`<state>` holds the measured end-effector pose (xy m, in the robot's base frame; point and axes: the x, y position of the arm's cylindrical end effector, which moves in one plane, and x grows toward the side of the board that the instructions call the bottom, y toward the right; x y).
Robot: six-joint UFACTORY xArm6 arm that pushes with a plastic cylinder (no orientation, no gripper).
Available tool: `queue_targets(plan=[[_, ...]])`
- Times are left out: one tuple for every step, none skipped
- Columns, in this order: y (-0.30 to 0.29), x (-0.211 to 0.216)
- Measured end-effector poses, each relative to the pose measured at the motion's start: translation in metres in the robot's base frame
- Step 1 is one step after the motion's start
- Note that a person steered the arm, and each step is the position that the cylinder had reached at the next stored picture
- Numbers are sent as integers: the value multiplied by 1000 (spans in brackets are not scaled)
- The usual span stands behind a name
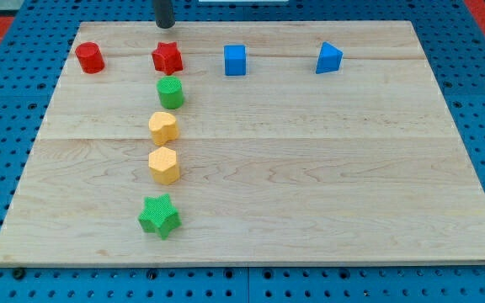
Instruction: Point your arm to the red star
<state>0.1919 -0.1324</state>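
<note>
The red star [167,57] lies near the view's top, left of centre, on the wooden board [310,168]. My tip [165,25] is at the board's top edge, just beyond the red star and a short gap from it, not touching. A red cylinder [90,58] sits to the star's left. A blue cube [235,60] sits to its right. A green cylinder [171,93] sits just below the star.
A blue triangular block [328,57] lies further right along the top row. Below the green cylinder run a yellow block [163,128], a yellow hexagon [164,165] and a green star [159,215] in a column. Blue pegboard surrounds the board.
</note>
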Motion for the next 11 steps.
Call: queue_targets(plan=[[2,0],[4,0],[4,0],[8,3],[18,4],[27,5],[40,5],[48,23],[55,94],[55,142],[55,109]])
